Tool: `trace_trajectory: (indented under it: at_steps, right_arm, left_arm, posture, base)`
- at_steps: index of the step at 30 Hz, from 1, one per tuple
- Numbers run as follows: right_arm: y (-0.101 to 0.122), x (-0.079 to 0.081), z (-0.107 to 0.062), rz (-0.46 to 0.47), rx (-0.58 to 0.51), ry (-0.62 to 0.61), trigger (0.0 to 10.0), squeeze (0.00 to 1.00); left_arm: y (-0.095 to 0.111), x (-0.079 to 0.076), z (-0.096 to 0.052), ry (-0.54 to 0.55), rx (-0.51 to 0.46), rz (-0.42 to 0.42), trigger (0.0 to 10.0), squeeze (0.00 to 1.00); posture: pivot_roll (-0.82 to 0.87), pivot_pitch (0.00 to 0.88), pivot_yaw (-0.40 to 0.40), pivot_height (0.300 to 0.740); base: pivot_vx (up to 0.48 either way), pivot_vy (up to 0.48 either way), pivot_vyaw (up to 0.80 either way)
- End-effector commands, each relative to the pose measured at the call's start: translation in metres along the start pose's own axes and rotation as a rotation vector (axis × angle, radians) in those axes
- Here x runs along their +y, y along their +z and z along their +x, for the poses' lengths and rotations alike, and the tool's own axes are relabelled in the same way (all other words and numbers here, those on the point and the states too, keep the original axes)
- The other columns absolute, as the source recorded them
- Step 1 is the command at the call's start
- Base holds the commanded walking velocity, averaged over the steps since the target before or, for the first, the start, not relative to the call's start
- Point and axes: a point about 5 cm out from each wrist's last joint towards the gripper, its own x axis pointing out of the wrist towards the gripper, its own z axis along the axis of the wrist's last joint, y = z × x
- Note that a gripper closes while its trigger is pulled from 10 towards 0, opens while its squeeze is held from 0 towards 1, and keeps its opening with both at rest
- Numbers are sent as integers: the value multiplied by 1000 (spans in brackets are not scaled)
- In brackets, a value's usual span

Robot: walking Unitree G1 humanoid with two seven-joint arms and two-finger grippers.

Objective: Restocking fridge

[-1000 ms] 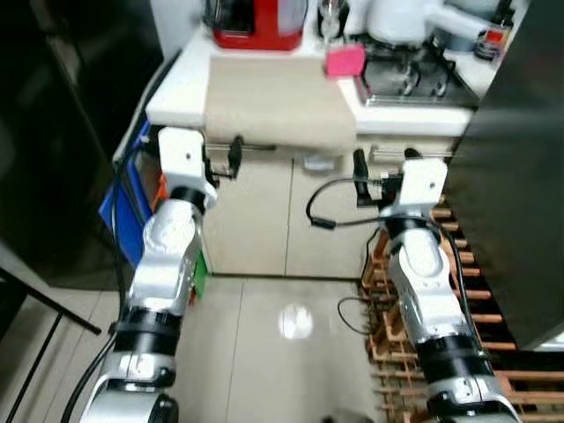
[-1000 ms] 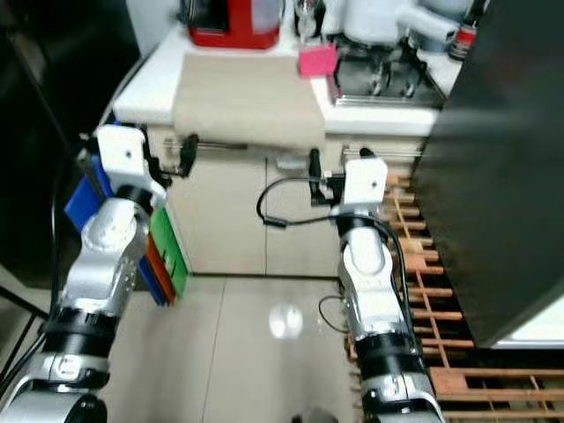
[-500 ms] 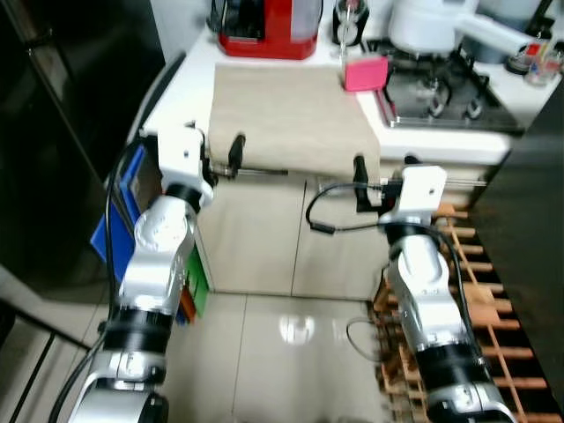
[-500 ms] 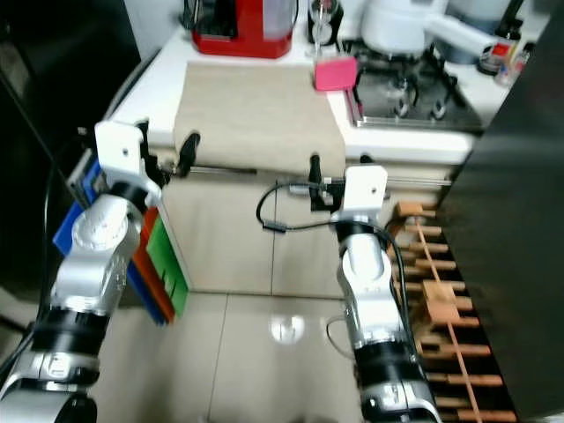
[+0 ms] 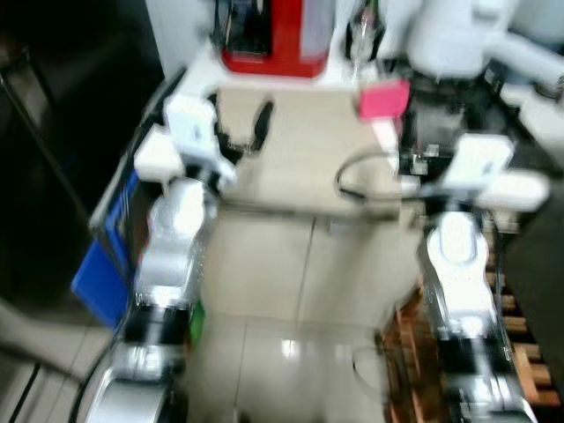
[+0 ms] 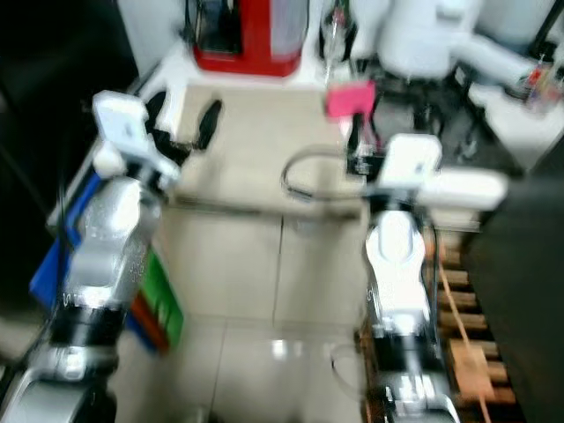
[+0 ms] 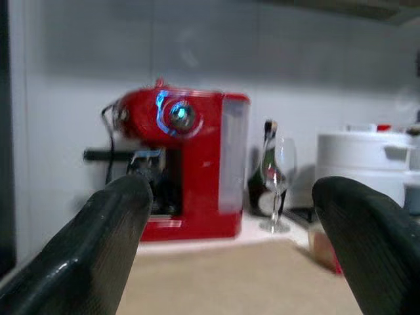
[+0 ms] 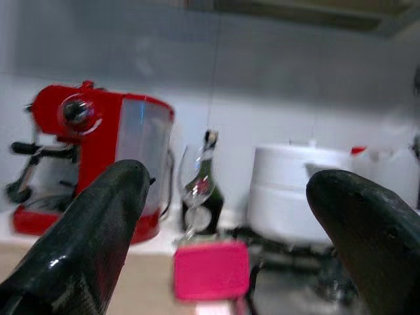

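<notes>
Restock barely begun by my read: left gripper (image 7: 226, 243) and right gripper (image 8: 226, 239) both spread wide, holding nothing, raised over the tabletop (image 5: 308, 150) facing the red coffee machine (image 7: 180, 174). Can't spot any stock item to load; fridge, probably the dark panel (image 6: 520, 291) on my right

Head views smeared by motion blur, bright glare spot on the glossy floor tiles (image 5: 289, 349) — wrist views soft, evenly lit, foreground fingers unfocused
</notes>
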Motion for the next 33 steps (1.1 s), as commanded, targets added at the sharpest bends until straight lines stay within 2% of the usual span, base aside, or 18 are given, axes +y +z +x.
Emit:
trace_trajectory:
  at_steps: [1, 2, 4, 13, 14, 16, 18, 19, 26, 28, 29, 30, 33]
  right_arm:
    - [9, -12, 5, -21, -32, -50, 10000, 106]
    - [13, -13, 8, -16, -42, -60, 10000, 106]
    - [14, -13, 9, -17, -43, -63, 10000, 106]
    - [15, -16, 9, -23, -40, -81, 10000, 106]
    - [16, -17, 10, -25, -41, -87, 10000, 106]
    - [20, -18, 12, -45, -54, -96, 10000, 106]
    - [21, -18, 12, -48, -57, -95, 10000, 106]
    - [25, -17, 14, -52, -70, -97, 10000, 106]
    - [45, -16, 27, -62, -143, -92, 10000, 102]
    - [50, -18, 35, -69, -156, -92, 10000, 102]
    - [51, -22, 45, -83, -156, -92, 10000, 94]
    - [51, -22, 45, -83, -156, -92, 10000, 94]
    - [47, -34, 64, -85, -129, -125, 10000, 78]
  left_arm:
    - [10, -18, 9, -81, -36, -11, 10000, 0]
    - [13, -28, 12, -152, -37, -22, 10000, 0]
    - [15, -33, 13, -192, -40, -25, 10000, 0]
    - [21, -47, 15, -275, -49, -43, 10000, 0]
    - [22, -53, 15, -313, -53, -64, 10000, 0]
    - [25, -71, 11, -445, -46, -165, 10000, 0]
    - [26, -74, 10, -461, -47, -168, 10000, 0]
    - [25, -76, 9, -467, -38, -197, 10000, 0]
    - [25, -71, 8, -434, -23, -222, 10000, 0]
    - [25, -68, 9, -415, -11, -221, 10000, 0]
    - [27, -65, 9, -409, -11, -224, 10000, 0]
    - [27, -65, 9, -409, -11, -224, 10000, 0]
    - [29, -61, 5, -402, 3, -216, 10000, 0]
  posture:
    - [-113, 63, 11, 740]
    - [-112, 63, 11, 740]
    - [-111, 63, 11, 740]
    - [-108, 66, 10, 740]
    - [-107, 69, 9, 740]
    - [-109, 69, 10, 740]
    - [-109, 69, 10, 740]
    - [-110, 70, 10, 740]
    - [-106, 77, 12, 740]
    - [-104, 78, 14, 740]
    - [-93, 85, 17, 740]
    - [-93, 85, 17, 740]
    - [-53, 115, 30, 740]
  base:
    - [480, 0, 0]
    - [480, 0, 0]
    - [480, 0, 0]
    - [480, 0, 0]
    - [480, 0, 0]
    - [480, 0, 0]
    - [480, 0, 0]
    - [480, 0, 0]
    - [297, 0, 0]
    - [0, 0, 0]
    - [0, 0, 0]
    - [0, 0, 0]
    - [0, 0, 0]
